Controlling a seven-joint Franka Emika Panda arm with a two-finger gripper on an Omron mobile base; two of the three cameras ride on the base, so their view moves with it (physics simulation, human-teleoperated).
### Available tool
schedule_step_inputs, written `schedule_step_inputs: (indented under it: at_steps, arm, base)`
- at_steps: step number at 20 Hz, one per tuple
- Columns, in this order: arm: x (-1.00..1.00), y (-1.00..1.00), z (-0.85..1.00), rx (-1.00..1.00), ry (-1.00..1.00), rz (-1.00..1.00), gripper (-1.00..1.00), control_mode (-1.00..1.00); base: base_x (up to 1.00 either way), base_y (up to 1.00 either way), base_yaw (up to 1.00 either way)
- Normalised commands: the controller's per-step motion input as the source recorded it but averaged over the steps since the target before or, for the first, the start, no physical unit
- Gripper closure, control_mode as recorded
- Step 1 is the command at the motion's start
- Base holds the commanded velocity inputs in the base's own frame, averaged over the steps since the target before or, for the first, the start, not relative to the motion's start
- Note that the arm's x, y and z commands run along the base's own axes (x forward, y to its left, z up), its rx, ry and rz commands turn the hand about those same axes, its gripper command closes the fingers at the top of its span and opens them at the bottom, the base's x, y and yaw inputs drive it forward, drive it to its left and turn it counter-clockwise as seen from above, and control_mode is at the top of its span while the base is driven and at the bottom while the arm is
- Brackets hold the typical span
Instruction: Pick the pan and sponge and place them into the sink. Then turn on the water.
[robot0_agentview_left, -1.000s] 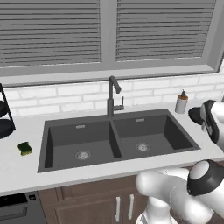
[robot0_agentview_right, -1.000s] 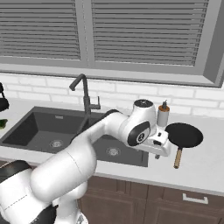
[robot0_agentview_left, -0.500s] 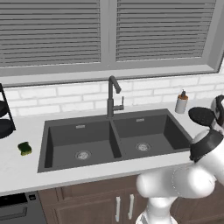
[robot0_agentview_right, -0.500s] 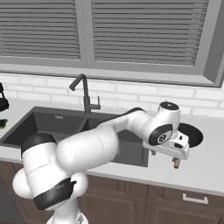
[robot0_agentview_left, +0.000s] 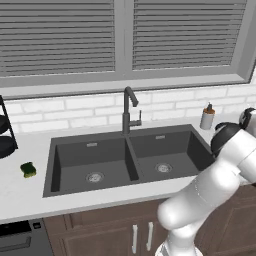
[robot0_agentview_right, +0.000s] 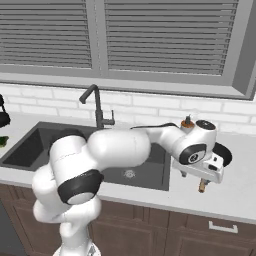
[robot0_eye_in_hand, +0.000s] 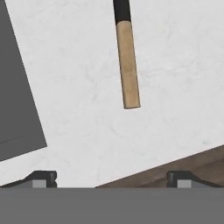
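Now claw (robot0_eye_in_hand: 110, 178) wide open, empty.

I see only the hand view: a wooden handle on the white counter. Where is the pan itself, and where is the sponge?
Observer: The pan lies on the counter right of the sink, mostly behind the robot's hand, in the right base view.
Operator: And the sponge?
Observer: The sponge lies on the counter left of the sink, in the left base view.
Operator: Are the basins free?
Observer: Nothing shows in the basins but the two drains, and no water runs from the faucet.
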Motion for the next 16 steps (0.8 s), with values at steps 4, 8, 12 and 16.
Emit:
schedule_step_inputs:
  at_steps: [4,8,12,16]
  arm:
    - [0.37,-0.16,-0.36,0.01,0.02,0.00,-1.00,-1.00]
    - [0.10,-0.17,-0.40,0.01,0.00,0.00,-1.00,-1.00]
    - [0.13,-0.05,-0.32,0.00,0.01,0.00,-1.00,-1.00]
    - [0.14,-0.07,-0.17,0.00,0.00,0.00,-1.00,-1.00]
  base:
    - [0.00,0.00,0.00]
    - [0.00,0.00,0.00]
    - [0.00,0.00,0.00]
    - [0.00,0.00,0.00]
